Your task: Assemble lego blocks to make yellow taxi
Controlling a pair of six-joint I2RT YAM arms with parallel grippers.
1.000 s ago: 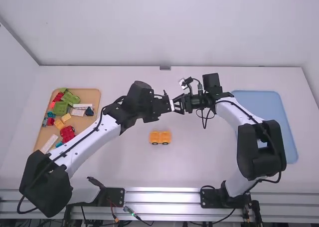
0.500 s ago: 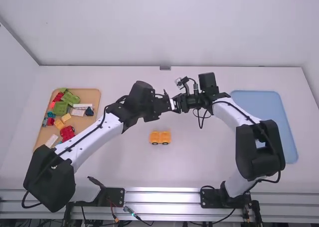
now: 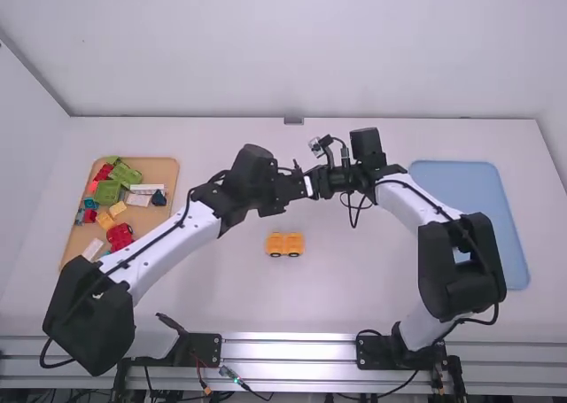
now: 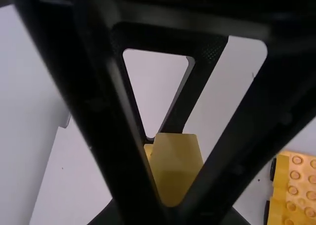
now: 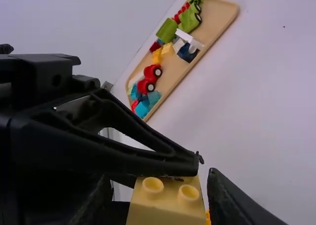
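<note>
A white wall (image 3: 292, 49) backs the white table (image 3: 354, 288).

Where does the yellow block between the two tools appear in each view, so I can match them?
High view: near the middle, where left tool and right tool meet; too small to make out.
Left wrist view: the yellow block, low, just right of centre.
Right wrist view: bottom edge, near the middle.
Shared landmark: the white table, in all three.
</note>
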